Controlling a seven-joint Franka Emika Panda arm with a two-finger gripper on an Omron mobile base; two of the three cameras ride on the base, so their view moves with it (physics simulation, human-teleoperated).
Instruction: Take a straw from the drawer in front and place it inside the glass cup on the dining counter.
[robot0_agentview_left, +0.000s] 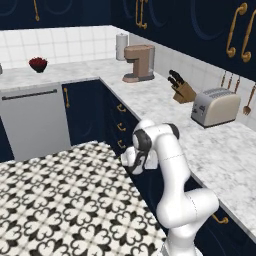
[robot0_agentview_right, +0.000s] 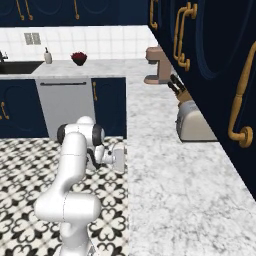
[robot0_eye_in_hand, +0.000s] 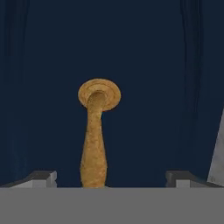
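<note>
With the tool (robot0_eye_in_hand: 111, 179) spread wide astride the curved gold handle (robot0_eye_in_hand: 94, 144) of the navy-blue drawer (robot0_eye_in_hand: 144, 65), I'd centre it, close firmly, then pull straight back.

Navy kitchen, L-shaped marble worktop (robot0_agentview_left: 165, 107), patterned floor.
White tile wall (robot0_agentview_left: 65, 42) behind; black-and-white floral floor tiles (robot0_agentview_left: 60, 200); steel dishwasher (robot0_agentview_left: 35, 120) under the worktop; navy upper cabinets with gold handles (robot0_agentview_right: 182, 35). On the worktop: brown coffee machine (robot0_agentview_left: 140, 62), knife block (robot0_agentview_left: 182, 90), silver toaster (robot0_agentview_left: 216, 107), dark red bowl (robot0_agentview_left: 38, 64), soap bottle (robot0_agentview_right: 48, 56) by the sink.
</note>
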